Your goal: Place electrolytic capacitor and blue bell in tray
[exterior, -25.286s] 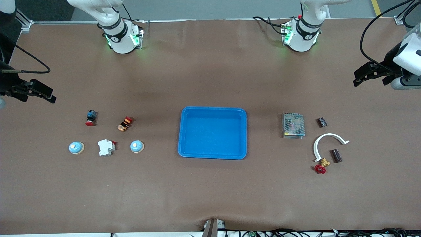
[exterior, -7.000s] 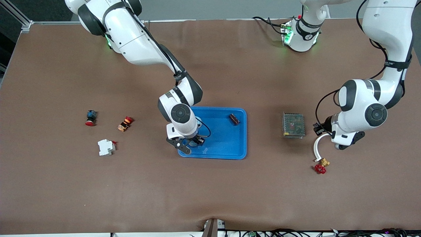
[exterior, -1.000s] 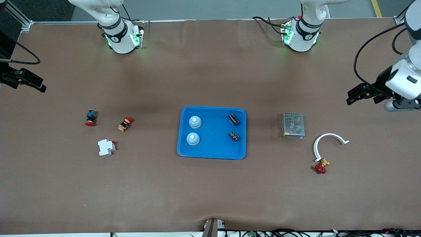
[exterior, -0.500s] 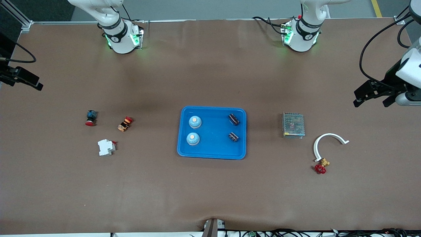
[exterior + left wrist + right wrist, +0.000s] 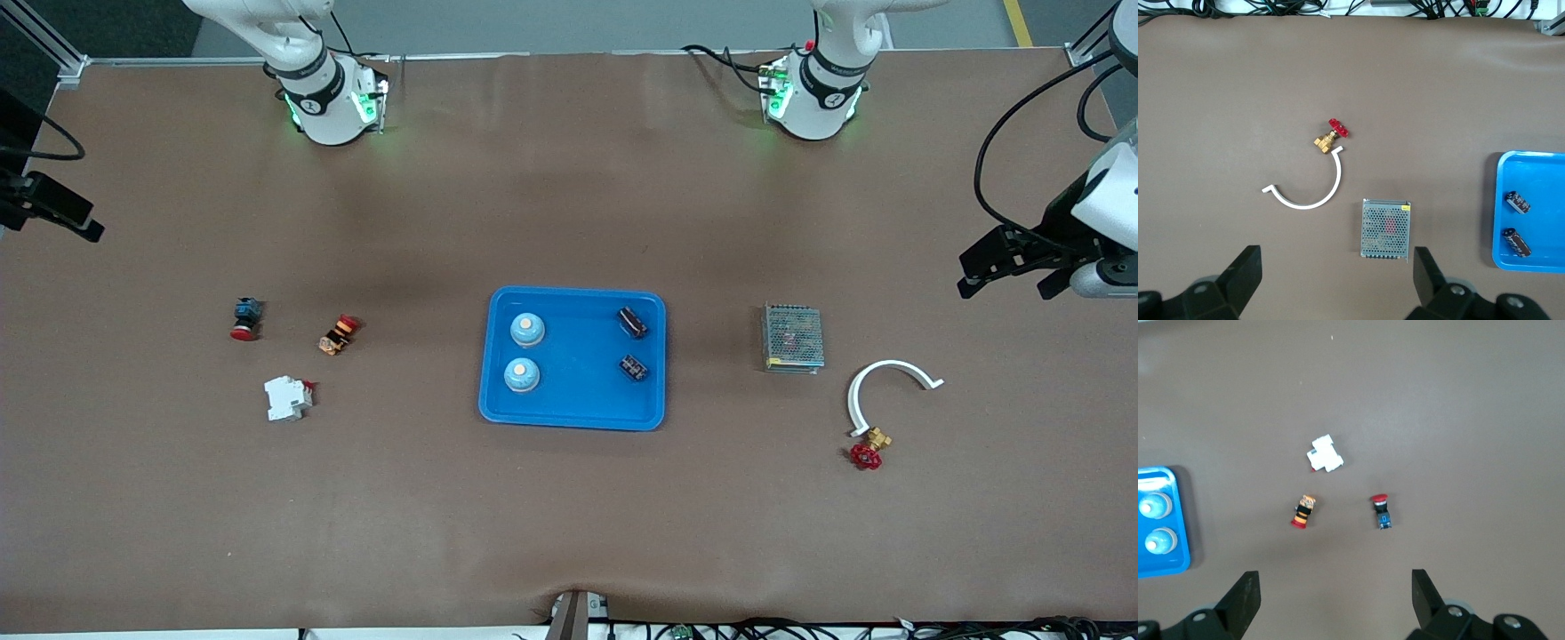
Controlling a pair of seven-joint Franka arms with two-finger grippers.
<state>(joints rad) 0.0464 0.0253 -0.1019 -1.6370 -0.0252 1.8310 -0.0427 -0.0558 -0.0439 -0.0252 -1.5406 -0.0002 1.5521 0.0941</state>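
Blue plastic tray (image 5: 574, 418) sits mid-table. Inside it lie two blue bells (image 5: 522, 375) (image 5: 527, 330) toward nine o'clock and two electrolytic capacitors (image 5: 633, 367) (image 5: 632, 322) toward three o'clock. Both arms wait over the table's ends: the left tool (image 5: 1013, 269) at three o'clock, the right tool (image 5: 53, 209) at nine o'clock, each empty with fingers spread wide.

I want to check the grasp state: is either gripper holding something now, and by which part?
Nothing is held. The left gripper and the right gripper are both open and empty, each over bare table at its own end.
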